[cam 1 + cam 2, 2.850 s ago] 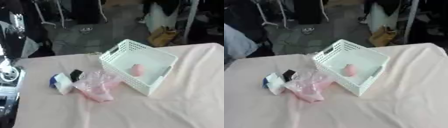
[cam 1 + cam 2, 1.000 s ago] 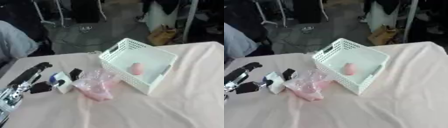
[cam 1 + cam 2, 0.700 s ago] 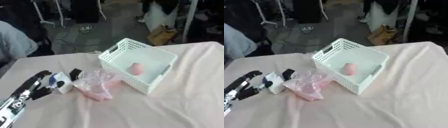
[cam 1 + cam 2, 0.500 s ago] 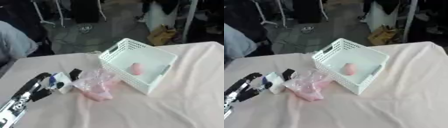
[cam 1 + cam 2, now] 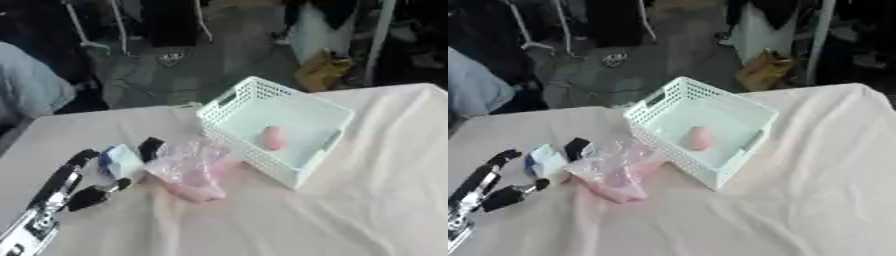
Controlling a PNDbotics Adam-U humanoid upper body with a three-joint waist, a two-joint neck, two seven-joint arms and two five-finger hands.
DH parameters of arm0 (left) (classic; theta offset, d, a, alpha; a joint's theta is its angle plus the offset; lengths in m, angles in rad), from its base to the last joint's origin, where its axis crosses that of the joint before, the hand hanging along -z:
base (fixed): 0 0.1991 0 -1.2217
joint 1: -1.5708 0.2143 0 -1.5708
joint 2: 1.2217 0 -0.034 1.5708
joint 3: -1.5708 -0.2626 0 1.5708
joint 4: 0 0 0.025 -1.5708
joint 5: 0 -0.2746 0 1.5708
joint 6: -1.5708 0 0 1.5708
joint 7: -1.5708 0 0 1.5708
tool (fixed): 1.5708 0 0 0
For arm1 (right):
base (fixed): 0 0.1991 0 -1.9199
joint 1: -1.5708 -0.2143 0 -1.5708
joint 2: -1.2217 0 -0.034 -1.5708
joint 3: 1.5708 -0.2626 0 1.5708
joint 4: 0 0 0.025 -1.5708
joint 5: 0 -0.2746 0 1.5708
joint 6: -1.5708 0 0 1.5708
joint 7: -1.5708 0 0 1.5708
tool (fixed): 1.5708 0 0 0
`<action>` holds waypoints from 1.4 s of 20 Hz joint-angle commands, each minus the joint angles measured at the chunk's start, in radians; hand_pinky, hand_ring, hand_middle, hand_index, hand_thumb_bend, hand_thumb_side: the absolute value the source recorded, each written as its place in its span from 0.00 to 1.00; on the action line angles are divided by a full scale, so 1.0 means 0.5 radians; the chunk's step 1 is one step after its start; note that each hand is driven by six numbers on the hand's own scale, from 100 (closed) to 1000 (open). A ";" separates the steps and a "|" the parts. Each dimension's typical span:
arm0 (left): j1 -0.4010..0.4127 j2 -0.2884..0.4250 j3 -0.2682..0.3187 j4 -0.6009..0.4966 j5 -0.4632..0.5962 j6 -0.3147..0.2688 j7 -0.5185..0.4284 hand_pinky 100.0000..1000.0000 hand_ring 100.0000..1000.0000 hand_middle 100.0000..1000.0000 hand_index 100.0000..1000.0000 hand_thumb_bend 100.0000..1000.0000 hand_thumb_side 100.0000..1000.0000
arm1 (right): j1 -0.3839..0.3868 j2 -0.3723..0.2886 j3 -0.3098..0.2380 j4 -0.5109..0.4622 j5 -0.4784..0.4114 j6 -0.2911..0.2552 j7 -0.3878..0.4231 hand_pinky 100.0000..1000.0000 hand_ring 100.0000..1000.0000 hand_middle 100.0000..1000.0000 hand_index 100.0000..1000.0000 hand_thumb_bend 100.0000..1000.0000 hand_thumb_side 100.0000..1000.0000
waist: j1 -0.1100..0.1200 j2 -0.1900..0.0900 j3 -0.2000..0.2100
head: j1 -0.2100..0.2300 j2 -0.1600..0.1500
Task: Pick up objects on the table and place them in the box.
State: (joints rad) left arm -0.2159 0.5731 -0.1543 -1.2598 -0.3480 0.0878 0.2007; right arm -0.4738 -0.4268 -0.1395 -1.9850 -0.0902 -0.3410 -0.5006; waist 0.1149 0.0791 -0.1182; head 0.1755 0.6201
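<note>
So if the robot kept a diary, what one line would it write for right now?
left robot hand: open, beside blue-white packet | pink bag: on table | basket: holds pink item | right hand: unseen

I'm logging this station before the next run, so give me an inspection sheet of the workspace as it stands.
Surface: table under a wrinkled pale pink cloth.
Job's things: white box of perforated plastic, upright, a pink object inside it. Left of the box, a crumpled clear bag with pink contents lies against its wall; further left, a small blue-and-white object and a small black object.
Clutter: nothing seen.
Hands: left hand low over the cloth beside the blue-and-white object, fingers straight, holding nothing. Right hand not seen.
Cables: nothing seen on the table.
Surroundings: dark floor beyond the table with metal stands and a yellowish bag.
</note>
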 commanded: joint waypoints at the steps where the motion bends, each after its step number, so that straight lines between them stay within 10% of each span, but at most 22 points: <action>1: -0.048 0.009 0.038 0.034 -0.048 -0.023 0.100 1.00 1.00 1.00 1.00 0.99 0.64 | -0.028 -0.021 0.005 -0.030 -0.018 0.001 0.010 0.83 0.91 0.81 0.82 0.00 0.78 | -0.005 -0.007 0.000 | 0.010 -0.029; 28: -0.363 -0.284 0.047 0.472 -0.238 0.071 0.453 0.93 1.00 0.95 1.00 0.92 0.63 | -0.043 -0.002 0.019 -0.030 -0.045 -0.005 0.033 0.84 0.91 0.81 0.82 0.00 0.77 | -0.011 0.005 -0.016 | 0.031 -0.035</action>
State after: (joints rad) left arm -0.3862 0.4210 -0.1420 -1.0329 -0.4556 0.1220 0.4214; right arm -0.4758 -0.4182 -0.1287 -1.9850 -0.1066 -0.3412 -0.4864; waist 0.1149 0.0791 -0.1268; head 0.1887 0.6083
